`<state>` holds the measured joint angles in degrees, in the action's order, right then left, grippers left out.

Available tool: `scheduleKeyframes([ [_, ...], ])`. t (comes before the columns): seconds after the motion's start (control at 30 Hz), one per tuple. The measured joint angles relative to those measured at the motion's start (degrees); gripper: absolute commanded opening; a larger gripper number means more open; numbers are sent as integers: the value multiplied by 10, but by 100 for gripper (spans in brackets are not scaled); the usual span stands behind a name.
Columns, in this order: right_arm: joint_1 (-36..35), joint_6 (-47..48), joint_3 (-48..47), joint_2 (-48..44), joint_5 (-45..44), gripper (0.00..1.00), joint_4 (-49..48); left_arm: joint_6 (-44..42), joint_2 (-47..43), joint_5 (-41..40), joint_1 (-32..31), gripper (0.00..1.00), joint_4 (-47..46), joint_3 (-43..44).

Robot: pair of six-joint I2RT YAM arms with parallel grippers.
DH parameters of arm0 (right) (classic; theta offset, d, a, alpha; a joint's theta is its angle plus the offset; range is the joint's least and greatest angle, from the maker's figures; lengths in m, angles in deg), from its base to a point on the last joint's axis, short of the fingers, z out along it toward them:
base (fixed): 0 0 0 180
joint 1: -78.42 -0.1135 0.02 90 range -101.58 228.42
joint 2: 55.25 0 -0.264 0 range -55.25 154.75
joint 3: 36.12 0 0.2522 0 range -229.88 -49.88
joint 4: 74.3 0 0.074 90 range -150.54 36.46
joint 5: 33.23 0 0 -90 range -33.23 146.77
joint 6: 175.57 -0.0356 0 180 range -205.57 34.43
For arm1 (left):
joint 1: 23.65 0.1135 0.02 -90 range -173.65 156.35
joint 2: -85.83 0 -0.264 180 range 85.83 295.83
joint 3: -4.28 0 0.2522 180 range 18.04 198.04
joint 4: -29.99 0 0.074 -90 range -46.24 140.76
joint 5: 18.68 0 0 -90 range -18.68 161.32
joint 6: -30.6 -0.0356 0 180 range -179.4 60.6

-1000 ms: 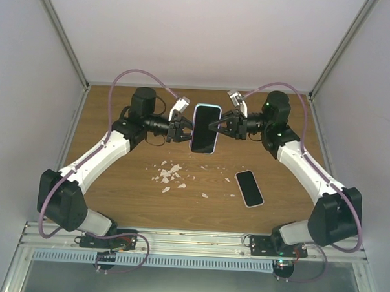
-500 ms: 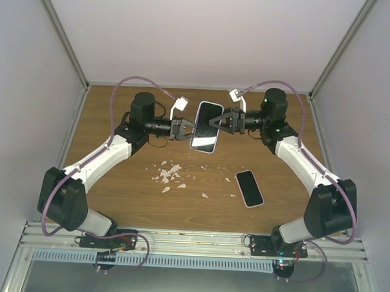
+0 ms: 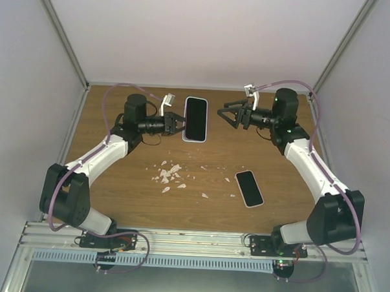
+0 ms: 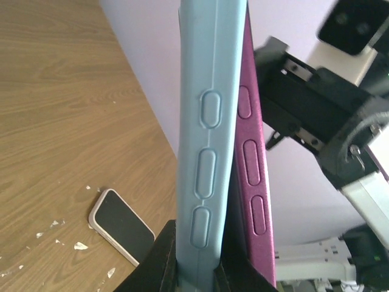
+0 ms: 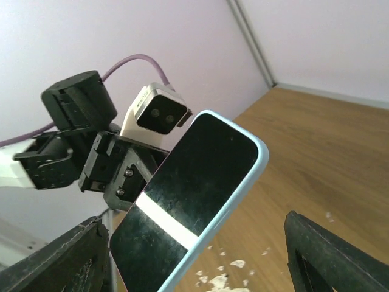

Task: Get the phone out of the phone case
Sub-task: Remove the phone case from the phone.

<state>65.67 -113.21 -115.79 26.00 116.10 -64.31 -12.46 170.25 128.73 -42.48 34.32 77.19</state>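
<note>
The phone (image 3: 195, 118) is held above the table at the back centre, black screen up, and my left gripper (image 3: 176, 124) is shut on its left edge. In the left wrist view the fingers (image 4: 168, 243) clamp the light-blue phone case (image 4: 206, 121); a magenta edge (image 4: 252, 158) with button shapes lies beside it, outside the right finger. The right wrist view shows the black screen (image 5: 194, 182) with the light-blue rim (image 5: 246, 185). My right gripper (image 3: 223, 113) is open, a short gap to the right of the phone, touching nothing.
A second phone (image 3: 249, 188) in a pale case lies flat, right of centre, also visible in the left wrist view (image 4: 121, 226). White crumbs (image 3: 170, 174) are scattered at the table's middle. Grey walls close in the wooden table (image 3: 116, 181) on three sides.
My right gripper opened, let go of the phone and drew back to the right. The left gripper carried the phone a little to the left and back, still clamped.
</note>
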Motion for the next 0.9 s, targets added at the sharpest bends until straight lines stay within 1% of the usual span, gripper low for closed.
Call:
scheduleKeyframes([
  [0.1, -16, 60, -4, -16, -48, 79, 36, 12, 0, -23, 6, 0, 12, 0],
  [0.27, -78, 170, -32, -22, -138, 77, 99, 33, 0, -59, 19, 0, 43, 0],
  [0.43, -125, 263, -52, -22, -222, 74, 140, 62, 0, -95, 31, 0, 76, 0],
  [0.57, -170, 336, -59, -21, -294, 73, 158, 86, 3, -108, 41, 0, 86, 0],
  [0.7, -219, 396, -59, -16, -362, 69, 165, 110, 7, -110, 48, 0, 87, -1],
  [0.9, -268, 457, -59, 1, -449, 66, 164, 137, 15, -108, 50, 0, 84, -5],
])
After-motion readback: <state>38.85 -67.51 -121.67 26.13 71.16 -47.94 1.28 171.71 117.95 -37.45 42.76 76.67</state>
